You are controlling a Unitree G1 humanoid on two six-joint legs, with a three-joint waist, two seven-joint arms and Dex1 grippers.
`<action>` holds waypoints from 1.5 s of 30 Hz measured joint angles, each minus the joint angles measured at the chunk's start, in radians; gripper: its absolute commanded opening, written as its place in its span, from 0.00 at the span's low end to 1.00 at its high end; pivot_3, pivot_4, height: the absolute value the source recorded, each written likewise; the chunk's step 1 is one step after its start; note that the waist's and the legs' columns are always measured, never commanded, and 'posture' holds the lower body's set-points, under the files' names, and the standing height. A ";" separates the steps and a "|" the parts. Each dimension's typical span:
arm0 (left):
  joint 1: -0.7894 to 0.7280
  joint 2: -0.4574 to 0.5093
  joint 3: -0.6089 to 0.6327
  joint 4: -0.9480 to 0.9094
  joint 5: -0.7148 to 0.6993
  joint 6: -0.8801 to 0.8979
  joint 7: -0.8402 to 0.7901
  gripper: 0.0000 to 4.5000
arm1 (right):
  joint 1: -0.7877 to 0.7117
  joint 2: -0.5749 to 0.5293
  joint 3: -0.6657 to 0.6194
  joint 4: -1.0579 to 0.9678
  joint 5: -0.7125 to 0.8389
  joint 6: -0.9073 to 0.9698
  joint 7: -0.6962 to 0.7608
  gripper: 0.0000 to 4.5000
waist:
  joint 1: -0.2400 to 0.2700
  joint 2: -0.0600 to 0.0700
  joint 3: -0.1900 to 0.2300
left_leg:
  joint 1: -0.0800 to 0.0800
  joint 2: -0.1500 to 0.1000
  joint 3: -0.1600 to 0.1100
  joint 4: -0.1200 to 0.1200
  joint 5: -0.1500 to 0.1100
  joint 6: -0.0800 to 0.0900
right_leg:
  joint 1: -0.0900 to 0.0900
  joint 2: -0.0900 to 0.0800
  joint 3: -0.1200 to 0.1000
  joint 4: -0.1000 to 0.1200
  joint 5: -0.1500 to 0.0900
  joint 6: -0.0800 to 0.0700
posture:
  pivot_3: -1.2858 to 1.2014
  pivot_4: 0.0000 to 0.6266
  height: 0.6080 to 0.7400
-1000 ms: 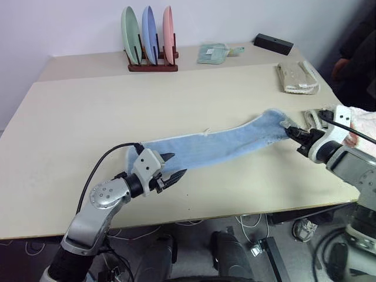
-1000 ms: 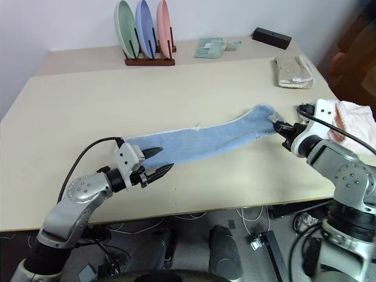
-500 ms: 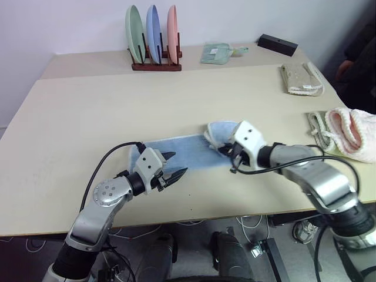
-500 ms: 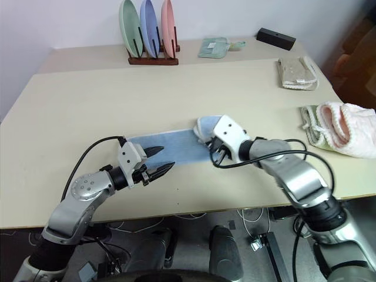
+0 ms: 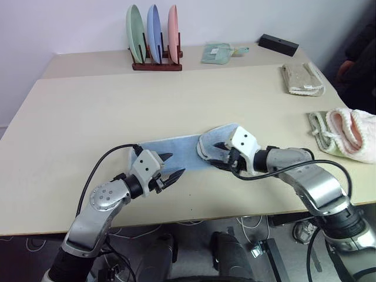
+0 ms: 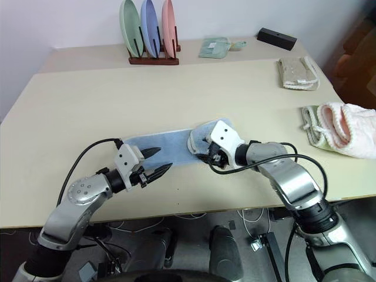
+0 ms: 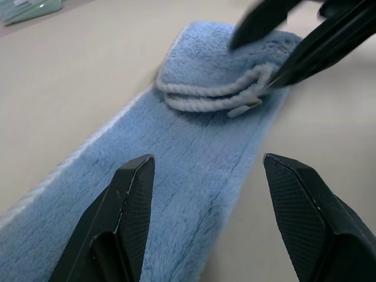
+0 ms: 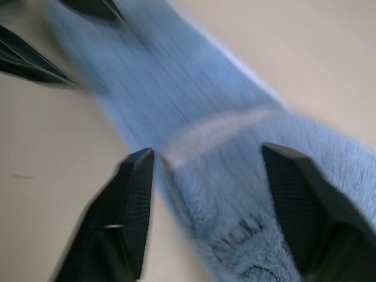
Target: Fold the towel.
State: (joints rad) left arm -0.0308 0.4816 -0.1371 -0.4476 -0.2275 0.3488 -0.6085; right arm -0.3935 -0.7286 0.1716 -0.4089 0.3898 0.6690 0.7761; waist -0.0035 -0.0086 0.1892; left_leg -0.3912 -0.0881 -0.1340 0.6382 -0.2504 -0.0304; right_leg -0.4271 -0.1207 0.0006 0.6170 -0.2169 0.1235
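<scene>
Beige table (image 5: 88, 111) against white wall (image 5: 70, 23); cables on floor (image 5: 252, 226).

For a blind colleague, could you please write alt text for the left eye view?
A light blue towel lies on a beige table, its right end folded over onto itself. The right end effector, open, sits at the fold, and the left end effector, also open, at the other end.

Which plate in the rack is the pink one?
The pink plate stands at the right end of the plate rack, beside the blue plate; the green plate is at the left end.
</scene>
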 measured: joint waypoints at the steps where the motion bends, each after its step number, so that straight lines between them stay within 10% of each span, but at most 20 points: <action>1: 0.004 0.004 0.005 0.000 0.000 0.005 0.001 0.67 | 0.001 0.000 -0.041 -0.008 0.027 -0.001 0.018 0.60 | 0.001 0.000 0.000 | 0.000 0.000 0.000 0.000 0.000 0.000 | 0.000 0.000 0.000 0.000 0.000 0.000 | 0.52 0.24 1.00; 8: 0.029 0.005 0.017 -0.013 -0.004 0.021 0.009 0.67 | -0.112 0.108 -0.110 0.197 0.007 -0.031 -0.062 0.00 | -0.007 0.000 0.000 | 0.001 0.000 0.001 0.000 0.000 0.000 | 0.000 0.001 0.000 0.000 0.001 -0.001 | 0.52 0.24 1.00; 23: 0.291 -0.075 0.160 -0.211 -0.125 0.182 0.140 0.67 | -0.078 0.223 0.047 0.517 -0.216 -0.347 -0.018 0.00 | -0.009 -0.001 -0.001 | 0.002 0.000 0.000 -0.002 0.000 0.000 | 0.000 0.001 0.002 0.000 0.001 -0.001 | 0.52 0.24 1.00; 31: 0.476 -0.253 0.314 -0.347 -0.437 0.394 0.324 1.00 | -0.208 0.150 -0.075 0.412 -0.111 -0.333 0.121 0.71 | -0.006 -0.001 -0.001 | 0.001 0.002 -0.001 -0.002 0.000 0.000 | 0.000 0.000 0.002 -0.002 0.001 -0.001 | 0.52 0.24 1.00; 44: 0.216 -0.546 0.472 -0.224 -0.854 0.493 0.916 1.00 | -0.131 0.161 -0.053 0.278 -0.072 -0.316 0.186 0.71 | 0.018 -0.001 -0.001 | 0.001 0.000 0.000 0.003 0.000 0.000 | 0.003 0.000 0.000 -0.001 0.001 -0.002 | 0.52 0.24 1.00; 45: 0.190 -0.549 0.479 -0.202 -0.875 0.489 0.952 0.88 | -0.121 0.161 -0.046 0.268 -0.072 -0.313 0.187 0.72 | 0.018 -0.001 -0.001 | 0.001 0.000 0.000 0.003 0.000 0.000 | 0.003 0.000 0.000 0.000 0.001 -0.002 | 0.52 0.24 1.00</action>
State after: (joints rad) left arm 0.1591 -0.0671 0.3415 -0.6496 -1.1023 0.8380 0.3431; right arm -0.5147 -0.5677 0.1259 -0.1408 0.3182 0.3562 0.9629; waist 0.0147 -0.0095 0.1879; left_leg -0.3897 -0.0880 -0.1338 0.6415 -0.2508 -0.0303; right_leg -0.4243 -0.1203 0.0009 0.6167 -0.2159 0.1214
